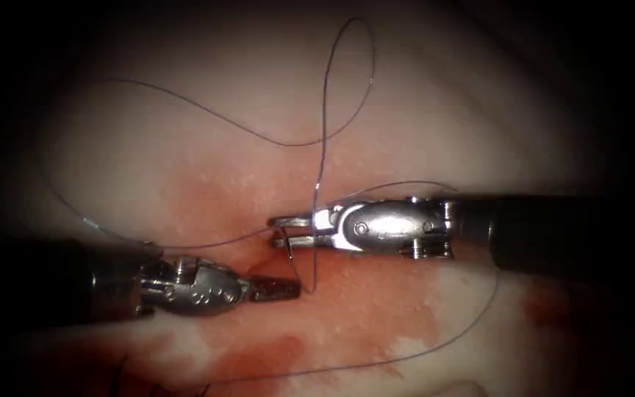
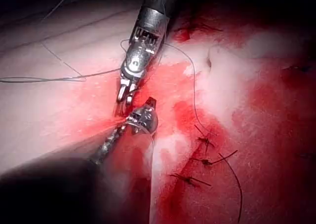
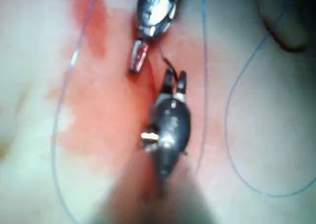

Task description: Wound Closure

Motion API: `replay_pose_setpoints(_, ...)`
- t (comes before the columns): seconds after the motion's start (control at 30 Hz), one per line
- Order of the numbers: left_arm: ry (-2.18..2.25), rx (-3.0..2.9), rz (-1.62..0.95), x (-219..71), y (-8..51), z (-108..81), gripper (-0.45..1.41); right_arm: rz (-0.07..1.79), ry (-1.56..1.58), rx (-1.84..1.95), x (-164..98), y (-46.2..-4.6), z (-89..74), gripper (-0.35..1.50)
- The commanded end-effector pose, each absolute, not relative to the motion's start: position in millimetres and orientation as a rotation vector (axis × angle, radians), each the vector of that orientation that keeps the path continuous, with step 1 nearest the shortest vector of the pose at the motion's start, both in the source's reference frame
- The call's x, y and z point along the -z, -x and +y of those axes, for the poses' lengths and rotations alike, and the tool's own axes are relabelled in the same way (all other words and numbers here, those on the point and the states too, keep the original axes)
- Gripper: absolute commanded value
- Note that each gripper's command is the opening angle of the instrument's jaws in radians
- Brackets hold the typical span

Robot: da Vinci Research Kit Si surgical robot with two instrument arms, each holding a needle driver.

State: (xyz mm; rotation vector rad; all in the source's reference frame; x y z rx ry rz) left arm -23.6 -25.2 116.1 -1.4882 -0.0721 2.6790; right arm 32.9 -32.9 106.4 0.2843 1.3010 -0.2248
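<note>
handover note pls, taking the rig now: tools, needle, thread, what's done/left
Right tool: jaws slightly apart around the needle, near one end; grip not certain.
Left tool: jaws shut, holding nothing, just below the needle.
Needle: dark curve running down from the right jaws toward the tissue; whether its tip is in the tissue, can't tell.
Thread: loose loops over the tissue.
Done: knotted stitches already placed.
Left: the closure isn't finished.
</note>
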Motion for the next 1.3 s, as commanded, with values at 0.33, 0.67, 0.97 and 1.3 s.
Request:
replay_pose_setpoints(0.33,1.482,-2.683,-0.070,-116.9,24.4,-25.6,-0.07,1.344,-0.220,0.114,-103.3,-34.3,-28.2,-0.35)
replay_pose_setpoints(0.67,1.474,-2.691,-0.066,-117.4,24.6,-25.8,-0.07,1.353,-0.217,0.067,-102.6,-35.8,-25.1,-0.35)
replay_pose_setpoints(0.97,1.474,-2.692,-0.065,-117.6,24.6,-25.9,-0.07,1.363,-0.223,0.050,-101.8,-35.6,-23.1,-0.35)
replay_pose_setpoints(1.3,1.472,-2.695,-0.068,-117.6,24.5,-25.9,-0.07,1.366,-0.224,0.041,-101.5,-35.8,-22.4,-0.35)
